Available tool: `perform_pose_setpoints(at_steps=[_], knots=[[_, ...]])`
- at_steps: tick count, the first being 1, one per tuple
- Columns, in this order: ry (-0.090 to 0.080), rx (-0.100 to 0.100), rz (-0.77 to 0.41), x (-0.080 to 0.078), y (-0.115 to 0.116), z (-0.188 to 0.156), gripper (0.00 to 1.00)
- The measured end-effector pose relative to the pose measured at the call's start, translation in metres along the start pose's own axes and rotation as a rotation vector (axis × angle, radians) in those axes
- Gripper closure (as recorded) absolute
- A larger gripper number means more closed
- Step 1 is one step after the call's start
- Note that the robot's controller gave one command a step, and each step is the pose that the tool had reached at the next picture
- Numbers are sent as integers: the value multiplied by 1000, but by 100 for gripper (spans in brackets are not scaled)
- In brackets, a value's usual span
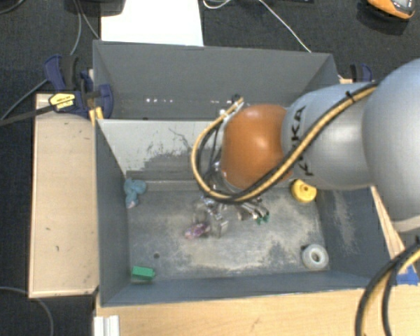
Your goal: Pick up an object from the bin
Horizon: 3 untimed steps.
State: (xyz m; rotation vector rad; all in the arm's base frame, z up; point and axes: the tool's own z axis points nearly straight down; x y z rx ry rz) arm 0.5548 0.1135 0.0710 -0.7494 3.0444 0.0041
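Worn metal bin, shiny robot shell

The bin is matt grey metal, its floor rubbed pale and scratched below the orange cover, which is smooth and glossy. The arm right of the cover has a smooth satin grey skin. Under the cover's right side a yellow piece looks like glossy plastic; a green block lower left of the cover looks matt.

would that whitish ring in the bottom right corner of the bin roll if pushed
The whitish ring lies flat on the bin floor, so a push would probably slide it, not roll it. It looks small, so likely light. On edge it could roll.
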Motion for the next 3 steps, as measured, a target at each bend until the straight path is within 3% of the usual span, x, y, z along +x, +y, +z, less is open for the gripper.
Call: perform_pose_setpoints(at_steps=[1,2,3], knots=[[-3,0,-27,-2,-10,-88,100],[-3,0,-24,-2,-10,-88,100],[-4,0,-51,-12,-14,-198,100]])
